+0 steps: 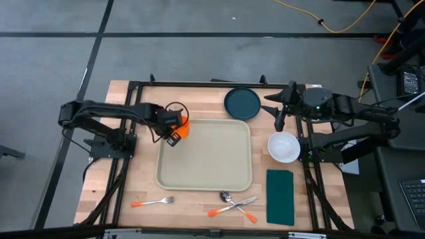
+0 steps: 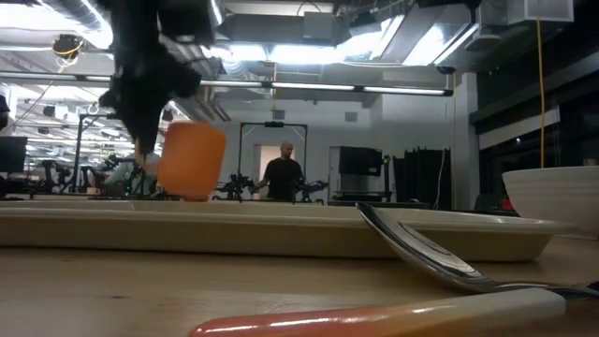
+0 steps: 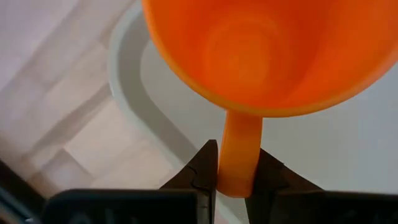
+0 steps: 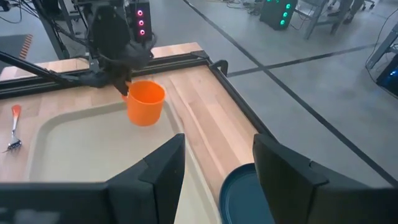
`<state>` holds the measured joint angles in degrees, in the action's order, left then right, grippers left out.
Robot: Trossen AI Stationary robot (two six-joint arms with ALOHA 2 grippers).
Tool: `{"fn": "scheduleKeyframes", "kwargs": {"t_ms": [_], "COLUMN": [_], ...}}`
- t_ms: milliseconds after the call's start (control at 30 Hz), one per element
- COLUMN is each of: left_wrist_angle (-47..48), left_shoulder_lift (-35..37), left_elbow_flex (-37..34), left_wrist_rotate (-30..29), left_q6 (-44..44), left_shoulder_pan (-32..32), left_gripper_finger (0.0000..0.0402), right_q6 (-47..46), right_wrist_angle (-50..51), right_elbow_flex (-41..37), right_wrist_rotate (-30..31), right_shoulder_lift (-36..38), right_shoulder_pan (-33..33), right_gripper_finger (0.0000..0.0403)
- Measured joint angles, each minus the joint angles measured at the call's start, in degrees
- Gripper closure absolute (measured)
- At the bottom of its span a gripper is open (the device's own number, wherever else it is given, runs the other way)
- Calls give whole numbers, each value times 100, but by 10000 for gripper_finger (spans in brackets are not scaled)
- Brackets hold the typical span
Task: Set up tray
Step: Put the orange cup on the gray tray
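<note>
The pale beige tray (image 1: 204,166) lies in the middle of the table. An orange cup (image 1: 184,126) hangs over the tray's far left corner, open top up, with my left gripper (image 1: 174,136) shut on its handle. In the right wrist view the cup (image 4: 145,102) shows beside that corner's rim. My right gripper (image 4: 217,168) is open with nothing between its fingers; it is raised at the table's far right (image 1: 279,114), next to a dark teal plate (image 1: 242,103). My left gripper pinches the cup's handle (image 3: 239,155) between its two fingers (image 3: 205,171), on the cup's near-left side. The fingers come from above, pointing down. The cup hangs beside the fingers, slightly tilted, just above the tray's corner.
A white bowl (image 1: 283,147) stands right of the tray, with a dark green napkin (image 1: 279,197) nearer the front. A fork (image 1: 153,202), a spoon and a knife (image 1: 232,204) with orange handles lie along the near edge. A person (image 2: 284,176) stands far behind the table.
</note>
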<state>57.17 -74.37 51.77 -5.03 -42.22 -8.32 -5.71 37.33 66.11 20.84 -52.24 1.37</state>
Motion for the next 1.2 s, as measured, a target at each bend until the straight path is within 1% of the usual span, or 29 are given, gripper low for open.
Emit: {"fn": "scheduleKeyframes", "kwargs": {"t_ms": [167, 233, 300, 500, 767, 867, 967, 1100, 1200], "left_wrist_angle": [-325, -363, -376, -359, -339, -303, -96, 631, 1284], "left_shoulder_lift": [-34, -26, -27, -35, -35, -12, -13, -13, -13], "left_elbow_flex": [-490, -561, -622, -643, -585, -308, 136, 926, 1555], "left_wrist_rotate": [-56, -154, -140, 10, 72, 170, 173, 132, -57], "left_q6": [-357, -474, -503, -470, -411, -366, -276, -205, -201], "left_shoulder_pan": [-45, -41, -51, -54, -56, -56, -56, -56, 5], "left_gripper_finger": [367, 366, 356, 300, 215, 191, 179, 177, 177], "right_q6": [-6, -1, 0, -16, -118, -72, 28, 296, 681], "right_wrist_angle": [25, 25, 29, 60, 516, 891, 1236, 1542, 1722], "right_elbow_flex": [0, 0, 0, -2, -2, -2, -2, -2, -2], "right_wrist_rotate": [-113, -192, -259, -258, -254, -258, -256, -283, -643], "right_shoulder_lift": [-88, -104, -126, -239, -649, -902, -1219, -1703, -2126], "right_shoulder_pan": [2, 2, 1, 49, 438, 651, 885, 1254, 1664], "right_gripper_finger": [210, 210, 210, 210, 210, 210, 210, 210, 210]}}
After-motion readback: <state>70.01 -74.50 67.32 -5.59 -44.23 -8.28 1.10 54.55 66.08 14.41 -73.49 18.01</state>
